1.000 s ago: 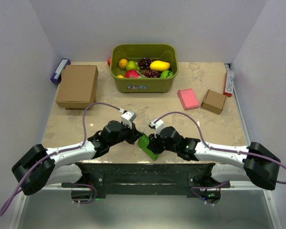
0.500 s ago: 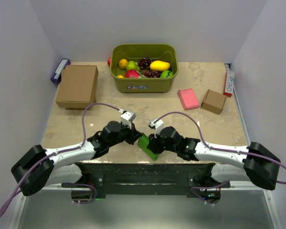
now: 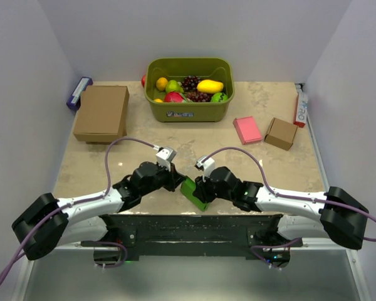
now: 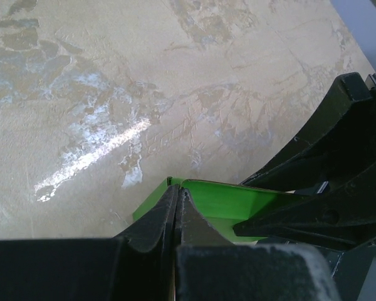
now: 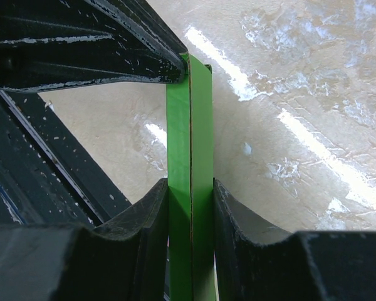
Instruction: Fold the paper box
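The bright green paper box (image 3: 193,189) stands on edge near the table's front middle, between both grippers. My right gripper (image 3: 202,187) is shut on it: in the right wrist view the folded green card (image 5: 191,125) sits squeezed between the two pads (image 5: 151,213). My left gripper (image 3: 177,182) is shut, fingers pressed flat together, their tips (image 4: 177,188) resting against the box's upper corner (image 4: 238,197). No card shows between them. The left gripper's black fingers (image 5: 113,50) meet the far end of the box in the right wrist view.
An olive bin (image 3: 189,111) of fruit stands at the back. A large brown cardboard box (image 3: 101,113) lies back left with a blue item (image 3: 79,93) behind it. A pink flat box (image 3: 247,130), a small brown box (image 3: 281,133) and a white tube (image 3: 300,108) lie at the right.
The left arm has drawn back slightly to the left and toward the near edge. The green box has stayed where it was. The right arm holds still.
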Available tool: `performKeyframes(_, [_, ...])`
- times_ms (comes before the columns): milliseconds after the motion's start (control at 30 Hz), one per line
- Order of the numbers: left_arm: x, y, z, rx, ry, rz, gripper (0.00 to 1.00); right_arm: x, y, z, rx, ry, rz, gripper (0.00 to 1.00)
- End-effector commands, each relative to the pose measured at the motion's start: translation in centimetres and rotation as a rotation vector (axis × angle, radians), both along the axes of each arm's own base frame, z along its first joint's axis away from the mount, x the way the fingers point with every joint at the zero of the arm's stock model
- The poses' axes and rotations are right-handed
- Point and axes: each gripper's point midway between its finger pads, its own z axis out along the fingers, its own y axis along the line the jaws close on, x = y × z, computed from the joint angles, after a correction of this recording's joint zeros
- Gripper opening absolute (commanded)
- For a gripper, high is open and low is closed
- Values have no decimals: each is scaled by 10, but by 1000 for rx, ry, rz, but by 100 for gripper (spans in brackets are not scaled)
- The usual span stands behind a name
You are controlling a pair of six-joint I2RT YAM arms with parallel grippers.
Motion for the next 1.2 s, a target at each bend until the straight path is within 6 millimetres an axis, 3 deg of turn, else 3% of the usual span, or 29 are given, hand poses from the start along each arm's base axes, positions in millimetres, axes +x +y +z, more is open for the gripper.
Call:
performKeyframes(0, [2,21,-21,63,18,86,0,-6,-10,-12,-42,22,5,25])
performKeyframes(433, [6,36,-33,118,7,145,0,-6,-9,-11,-38,21,5,25])
performKeyframes(767, [-9,50,-58,176,70,144,0,-3,-9,-15,-59,15,4,25])
performKeyframes(900, [-13,47,-61,171,88,120,0,-4,-9,-13,-54,12,6,25])
performKeyframes(1033, [-9,37,-41,134,67,99,3,-4,-9,-13,-54,13,9,25])
performKeyframes(1100, [-3,30,-19,105,40,96,11,-4,-9,-14,-55,12,8,26])
performKeyframes(1133, [-1,28,-12,93,32,99,23,-4,-9,-12,-51,9,7,27])
performKeyframes(1167, [2,25,1,74,19,100,26,-4,-9,-12,-48,7,6,27])
